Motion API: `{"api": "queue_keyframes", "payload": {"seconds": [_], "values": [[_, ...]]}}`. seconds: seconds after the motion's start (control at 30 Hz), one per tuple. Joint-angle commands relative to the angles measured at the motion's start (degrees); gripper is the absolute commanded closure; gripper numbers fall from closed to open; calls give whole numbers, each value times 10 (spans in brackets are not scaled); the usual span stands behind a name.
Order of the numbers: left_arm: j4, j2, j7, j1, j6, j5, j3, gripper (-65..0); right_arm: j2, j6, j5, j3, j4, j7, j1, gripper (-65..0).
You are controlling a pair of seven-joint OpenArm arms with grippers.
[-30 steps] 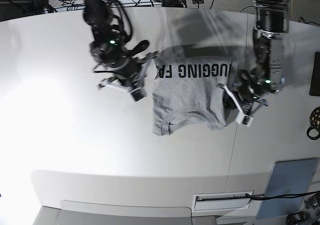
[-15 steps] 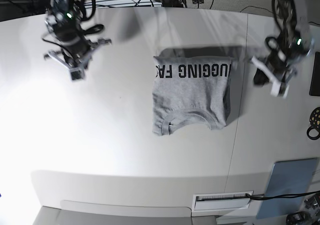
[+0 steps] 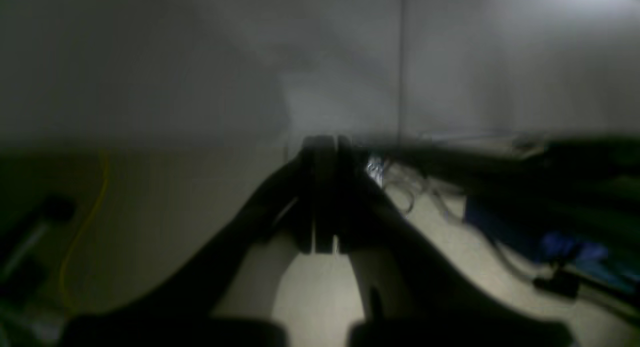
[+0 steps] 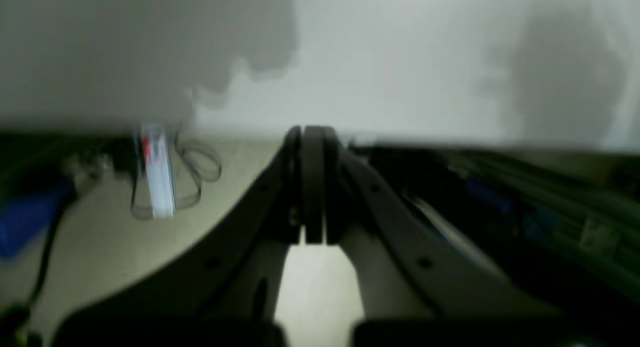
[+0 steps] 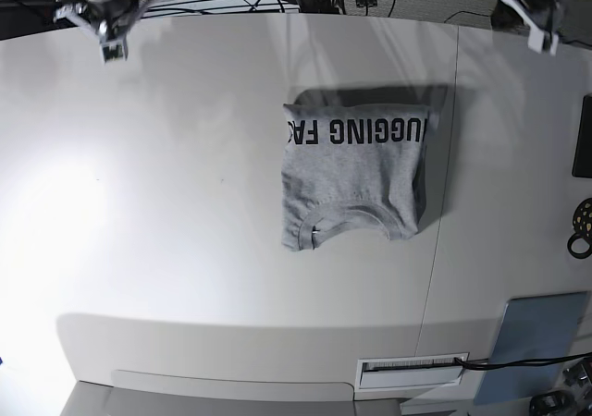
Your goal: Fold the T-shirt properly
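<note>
T-shirt [image 5: 356, 177] lies folded mid-counter [image 5: 185, 203], lettering up. I've got the left tool [image 3: 324, 197] and right tool [image 4: 306, 187] still pulling back at the far corners, both pinched together, empty. Fold looks finished.

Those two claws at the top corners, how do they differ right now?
The left gripper sits at the top right of the base view, over the table's far edge; the right gripper sits at the top left, slightly farther from the T-shirt. Both are pulled well away from the shirt, fingers closed and holding nothing.
</note>
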State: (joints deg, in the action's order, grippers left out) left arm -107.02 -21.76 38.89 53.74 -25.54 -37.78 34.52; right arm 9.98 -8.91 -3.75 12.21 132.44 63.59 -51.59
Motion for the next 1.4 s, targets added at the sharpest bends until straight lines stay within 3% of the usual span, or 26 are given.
{"api": "queue_keyframes", "payload": {"seconds": [0.0,0.13,0.27,0.43,0.53,0.7,0.93,1.03,1.17,1.37], "values": [[-7,10,-4,24,-21,4,3,0,3,1,3,2,11,-7,-23,0],[12,61,-4,69,-78,22,2,0,3,1,3,2,9,-7,-99,0],[92,70,-5,77,-145,22,-4,0,3,1,1,2,-30,-18,-155,0],[247,64,-24,43,-145,31,-4,0,1,1,1,2,-166,-89,-160,0],[339,56,-68,9,-145,92,-4,0,0,1,2,2,-262,-100,-135,0],[486,48,-137,-68,-145,199,-4,0,0,-3,3,2,-445,-124,-51,0],[631,48,-186,-179,-145,265,-6,-29,0,-3,3,2,-725,-177,92,0],[657,47,-210,-216,-145,308,-35,-31,0,-3,3,2,-829,-213,147,0],[673,48,-241,-252,-144,342,-127,-31,0,-16,3,2,-927,-272,204,0],[698,48,-259,-290,-28,341,-308,-31,0,-72,1,2,-983,-313,254,0]]}}
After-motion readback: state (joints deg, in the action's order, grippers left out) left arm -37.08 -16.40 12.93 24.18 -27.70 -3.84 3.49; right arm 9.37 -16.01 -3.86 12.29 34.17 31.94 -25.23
